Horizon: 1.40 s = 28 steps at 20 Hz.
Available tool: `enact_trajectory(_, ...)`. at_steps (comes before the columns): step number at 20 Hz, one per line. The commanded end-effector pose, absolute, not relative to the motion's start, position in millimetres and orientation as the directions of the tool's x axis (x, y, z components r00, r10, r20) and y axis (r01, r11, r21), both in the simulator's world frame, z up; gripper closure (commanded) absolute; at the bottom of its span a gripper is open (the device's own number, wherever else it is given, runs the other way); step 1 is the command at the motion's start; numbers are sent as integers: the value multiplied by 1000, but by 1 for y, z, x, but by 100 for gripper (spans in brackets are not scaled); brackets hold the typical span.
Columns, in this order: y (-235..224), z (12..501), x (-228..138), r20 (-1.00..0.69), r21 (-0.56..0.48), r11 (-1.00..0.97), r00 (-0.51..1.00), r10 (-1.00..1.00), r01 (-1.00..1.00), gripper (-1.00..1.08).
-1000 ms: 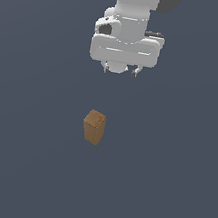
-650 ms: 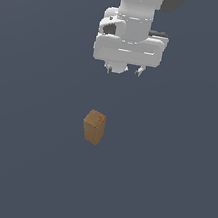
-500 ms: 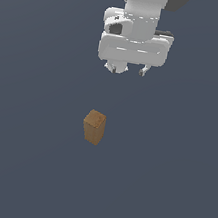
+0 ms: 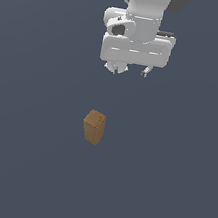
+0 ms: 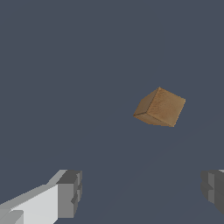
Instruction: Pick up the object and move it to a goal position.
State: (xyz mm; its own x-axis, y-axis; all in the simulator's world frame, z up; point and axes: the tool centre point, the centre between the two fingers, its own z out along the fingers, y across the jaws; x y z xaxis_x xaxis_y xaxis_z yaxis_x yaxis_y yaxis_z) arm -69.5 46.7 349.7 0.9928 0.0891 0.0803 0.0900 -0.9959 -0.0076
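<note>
Plain dark grey-blue floor [image 4: 24, 167]; tan-brown wooden block [image 4: 94, 126] stands upright on it, alone.

The arm is glossy white, with a rounded wrist link and a darker grey patch behind it at the frame's top edge. Below sits a wide, boxy white gripper [image 4: 130, 70] body with softly rounded corners. Two short stubby fingers [image 4: 115, 68] poke from its underside, perhaps grey-tipped, though they are small here. The wrist view shows white finger bars ending in blocky, stepped grey pads [image 5: 69, 193].
</note>
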Motion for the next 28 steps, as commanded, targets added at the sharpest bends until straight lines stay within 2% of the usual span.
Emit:
enact_trajectory(1, 44, 344, -65, 76, -10, -997, 995, 71, 72, -92)
enact_trajectory(9, 22, 309, -39, 55, -21, -999, 997, -47, -46, -92)
enact_trajectory(18, -19, 242, -3, 19, -16, -969, 969, -246, -246, -92)
enact_trajectory(28, -46, 197, 12, 1, -2, -933, 933, -359, -359, -92)
